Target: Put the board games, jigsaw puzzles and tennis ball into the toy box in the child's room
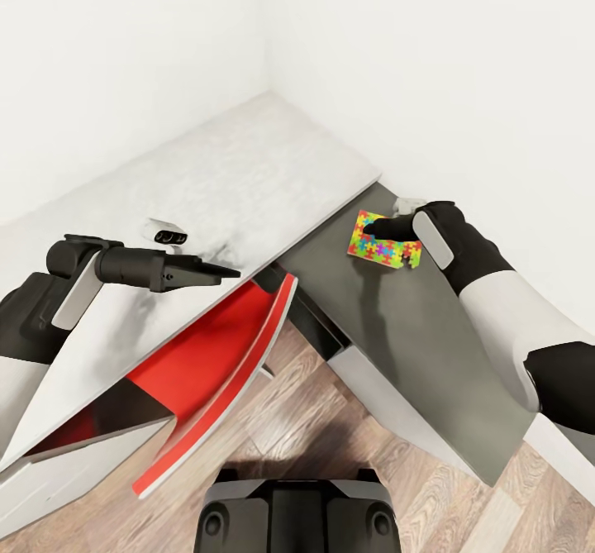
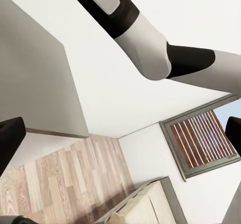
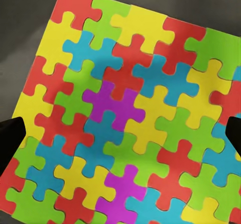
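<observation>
On the dark cabinet, one jigsaw puzzle under the right hand.

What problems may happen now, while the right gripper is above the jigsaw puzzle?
1. The jigsaw puzzle lies flat on the dark grey cabinet top; the open right gripper may find no edge to pinch and only push it.
2. The puzzle sits near the wall, so a push may jam it there.

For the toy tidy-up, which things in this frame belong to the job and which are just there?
Job:
- jigsaw puzzle, lying on the dark grey cabinet top
- right pincer, above the puzzle
- table

Just there:
- red chair
- left pincer, over the table, holding nothing
- wood-plank floor
</observation>
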`<state>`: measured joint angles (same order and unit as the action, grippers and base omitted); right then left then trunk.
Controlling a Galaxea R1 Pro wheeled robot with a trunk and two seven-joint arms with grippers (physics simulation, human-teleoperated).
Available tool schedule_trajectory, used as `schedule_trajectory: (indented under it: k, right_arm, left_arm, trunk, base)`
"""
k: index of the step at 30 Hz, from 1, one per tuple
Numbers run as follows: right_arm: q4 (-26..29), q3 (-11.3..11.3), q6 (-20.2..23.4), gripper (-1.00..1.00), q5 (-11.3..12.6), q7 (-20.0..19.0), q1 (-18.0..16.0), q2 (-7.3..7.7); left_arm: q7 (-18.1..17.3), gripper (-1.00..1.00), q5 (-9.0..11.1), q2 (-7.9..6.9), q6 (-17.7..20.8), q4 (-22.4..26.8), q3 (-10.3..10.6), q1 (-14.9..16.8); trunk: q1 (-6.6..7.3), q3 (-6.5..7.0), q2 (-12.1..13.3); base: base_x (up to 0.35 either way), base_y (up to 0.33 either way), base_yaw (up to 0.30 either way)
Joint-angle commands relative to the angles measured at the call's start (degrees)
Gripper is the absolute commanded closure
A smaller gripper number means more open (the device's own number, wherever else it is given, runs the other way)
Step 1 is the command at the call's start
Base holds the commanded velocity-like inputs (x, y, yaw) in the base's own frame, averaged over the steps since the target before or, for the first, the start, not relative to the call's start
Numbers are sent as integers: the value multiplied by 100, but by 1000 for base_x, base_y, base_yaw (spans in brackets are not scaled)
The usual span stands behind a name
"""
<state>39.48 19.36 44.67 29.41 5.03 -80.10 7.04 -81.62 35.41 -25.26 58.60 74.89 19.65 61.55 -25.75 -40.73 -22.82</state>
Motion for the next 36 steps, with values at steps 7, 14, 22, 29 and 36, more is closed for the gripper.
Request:
schedule_trajectory:
  k: [7,14,22,29,36]
  right_arm:
    - [7,30,22,-100,57,61,-5,4]
    - [15,25,31,-100,57,67,-16,-10]
    - [23,24,38,-100,60,68,-48,-29]
    - [40,17,42,-100,63,68,-65,-33]
    - [42,23,42,-100,64,68,-67,-19]
  left_arm:
    - [-11,-100,18,-5,64,-1,5,6]
    - [-11,-100,18,-5,68,-1,-2,6]
    - [-11,-100,26,-9,73,-1,-5,6]
    - [-13,-100,27,-6,73,-1,-8,6]
    - [-19,-100,27,-6,73,5,-12,6]
  trunk:
    - [-3,-7,-10]
    - [-3,-7,-10]
    - [-3,-7,-10]
    - [-3,-7,-10]
    - [-3,-7,-10]
  base:
    - [4,1,0]
    - [0,0,0]
    - [0,0,0]
    - [71,0,0]
    - [33,0,0]
